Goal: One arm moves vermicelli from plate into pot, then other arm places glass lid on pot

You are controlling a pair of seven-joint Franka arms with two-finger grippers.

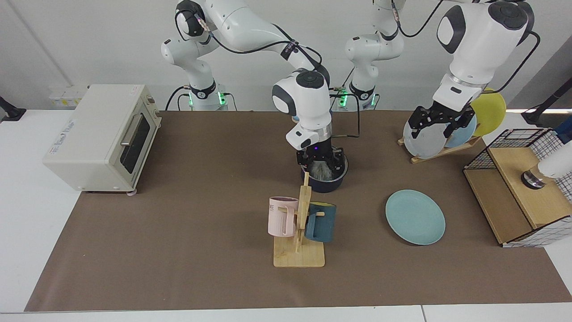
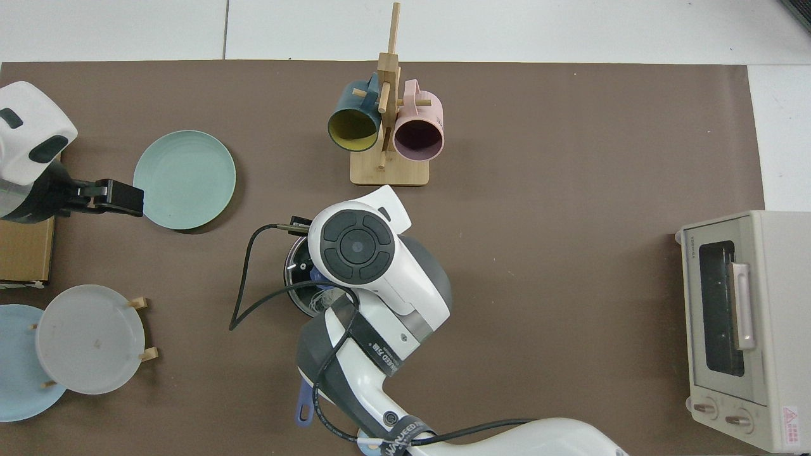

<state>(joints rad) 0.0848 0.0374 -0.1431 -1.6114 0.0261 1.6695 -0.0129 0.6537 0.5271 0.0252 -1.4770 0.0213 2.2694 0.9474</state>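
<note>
The dark navy pot (image 1: 330,183) stands mid-table behind the mug rack; its blue handle (image 2: 304,405) pokes out from under the arm in the top view. The white vermicelli (image 1: 320,169) lies inside it. My right gripper (image 1: 320,159) is down at the pot's mouth, open at the knob of the glass lid (image 2: 296,273), which sits at the rim, mostly hidden by the hand. The teal plate (image 1: 415,217) (image 2: 184,179) lies bare to the right in the facing view. My left gripper (image 1: 440,123) waits open and holding nothing, raised in front of the dish rack.
A wooden mug rack (image 1: 299,250) with a pink and a navy mug stands just in front of the pot. A toaster oven (image 1: 100,136) sits at the facing view's left. A dish rack with plates (image 1: 429,141) and a wire-and-wood shelf (image 1: 523,188) are at the right.
</note>
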